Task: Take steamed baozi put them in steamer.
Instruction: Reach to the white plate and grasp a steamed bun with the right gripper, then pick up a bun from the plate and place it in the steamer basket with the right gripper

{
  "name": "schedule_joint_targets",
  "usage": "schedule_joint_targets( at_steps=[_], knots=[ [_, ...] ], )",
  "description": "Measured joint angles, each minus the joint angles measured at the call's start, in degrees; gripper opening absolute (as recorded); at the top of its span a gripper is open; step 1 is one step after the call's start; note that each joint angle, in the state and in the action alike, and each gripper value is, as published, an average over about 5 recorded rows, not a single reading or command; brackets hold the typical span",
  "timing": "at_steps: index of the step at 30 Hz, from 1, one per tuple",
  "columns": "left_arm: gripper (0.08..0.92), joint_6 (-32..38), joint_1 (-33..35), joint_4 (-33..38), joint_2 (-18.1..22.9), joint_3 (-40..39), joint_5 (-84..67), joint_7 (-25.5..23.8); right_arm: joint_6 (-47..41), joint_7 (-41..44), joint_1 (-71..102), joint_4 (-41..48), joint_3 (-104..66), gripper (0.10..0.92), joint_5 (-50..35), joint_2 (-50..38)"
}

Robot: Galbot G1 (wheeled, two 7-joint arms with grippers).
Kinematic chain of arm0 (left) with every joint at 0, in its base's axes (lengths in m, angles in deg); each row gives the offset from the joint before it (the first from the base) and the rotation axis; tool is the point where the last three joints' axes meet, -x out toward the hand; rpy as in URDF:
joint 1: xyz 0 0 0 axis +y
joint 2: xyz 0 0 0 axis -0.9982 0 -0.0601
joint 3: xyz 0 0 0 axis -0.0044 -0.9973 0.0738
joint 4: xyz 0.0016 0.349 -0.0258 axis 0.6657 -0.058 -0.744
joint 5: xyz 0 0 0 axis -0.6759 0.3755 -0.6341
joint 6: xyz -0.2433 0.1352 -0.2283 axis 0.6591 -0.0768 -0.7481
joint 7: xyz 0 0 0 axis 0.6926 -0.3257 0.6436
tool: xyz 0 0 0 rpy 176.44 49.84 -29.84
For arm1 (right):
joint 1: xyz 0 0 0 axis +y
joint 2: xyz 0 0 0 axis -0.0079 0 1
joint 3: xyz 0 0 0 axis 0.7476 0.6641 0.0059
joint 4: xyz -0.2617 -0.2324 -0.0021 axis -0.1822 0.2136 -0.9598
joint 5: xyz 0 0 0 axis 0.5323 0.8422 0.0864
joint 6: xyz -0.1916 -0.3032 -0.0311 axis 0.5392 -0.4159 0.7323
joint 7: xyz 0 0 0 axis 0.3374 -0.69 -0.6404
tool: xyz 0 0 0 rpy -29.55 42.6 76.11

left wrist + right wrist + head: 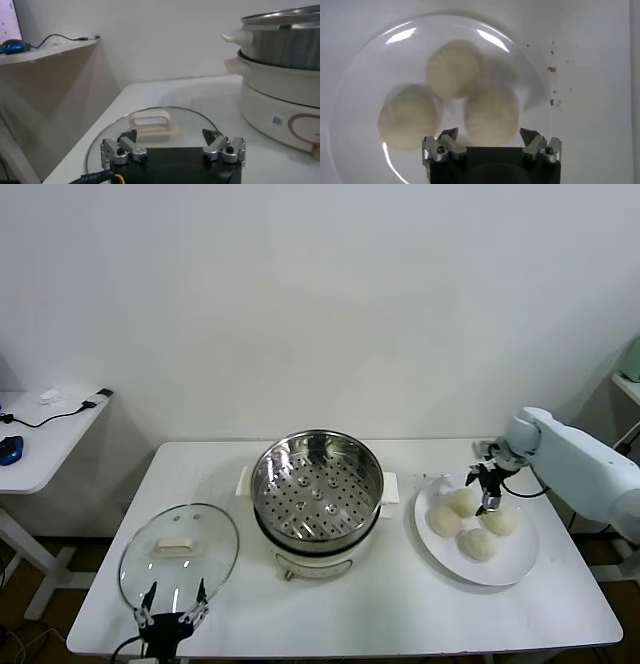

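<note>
Step in hand: picking the first bun. All four steamed baozi (472,523) lie on the white plate (517,564) at the right of the desk (400,604); none is in the steamer (317,489) yet.
Right gripper (488,495): poised directly above the far part of the bun cluster, fingers spread wide and holding nothing. In the right wrist view the right gripper (491,141) frames one bun between its fingers, two more lying beyond it.
Left gripper (173,607): parked at the near left edge of the desk, over the near rim of the glass lid (179,553), fingers wide apart and empty (idle, by my judgement).
Steamer: centre of the desk, uncovered, perforated tray bare; the plate sits just to its right.
Method, judged: descend straight onto one bun so the fingers straddle its widest part. The buns touch each other, so choose a finger line that does not wedge into a neighbour. Close gently; the dough looks soft and would dent. Lift clear of the steamer rim before travelling left.
Surface: white, smooth desk; small brown specks near the plate in the right wrist view.
Room: plain white wall behind; a second white table (30,446) at far left carries a cable and a blue object.
</note>
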Motion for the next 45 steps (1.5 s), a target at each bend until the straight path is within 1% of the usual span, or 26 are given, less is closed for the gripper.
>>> schedule_joint_targets(
  at_steps=[4, 14, 18, 23, 29, 33, 40, 45],
  knots=[
    [0.823, 0.0, 0.1, 0.2, 0.1, 0.0, 0.1, 0.0, -0.1, -0.2, 0.6, 0.9, -0.8, 0.812, 0.4, 0.9],
    [0.823, 0.2, 0.4, 0.2, 0.4, -0.3, 1.1, 0.0, -0.5, -0.1, 1.1, 1.4, -1.4, 0.72, 1.2, 1.8],
    [0.823, 0.1, 0.5, 0.3, 0.6, -0.7, 1.6, 0.1, -0.8, 0.2, 0.5, 0.3, -0.9, 0.673, 1.2, 1.3],
    [0.823, 0.1, 0.6, 0.8, 0.8, -1.3, 2.0, 0.1, -0.6, 1.0, -2.4, -2.8, 1.0, 0.662, 0.1, -0.2],
    [0.823, -0.3, 0.4, 1.3, 0.8, -2.1, 2.0, 0.3, 1.1, 2.2, -11.4, -8.9, 6.9, 0.662, -3.3, -1.0],
    [0.823, -0.7, 0.4, 1.7, 0.8, -2.6, 1.9, 0.6, 2.9, 2.5, -19.8, -14.8, 11.9, 0.662, -6.4, -0.1],
    [0.823, -0.8, 1.0, 2.3, 0.7, -3.5, 2.0, 1.1, 7.3, 1.3, -31.5, -28.8, 19.2, 0.662, -10.3, 4.3],
    [0.823, -0.8, 1.4, 2.7, 0.7, -3.7, 2.1, 1.4, 12.1, -1.0, -34.9, -36.5, 22.6, 0.662, -9.2, 8.5]
  ],
)
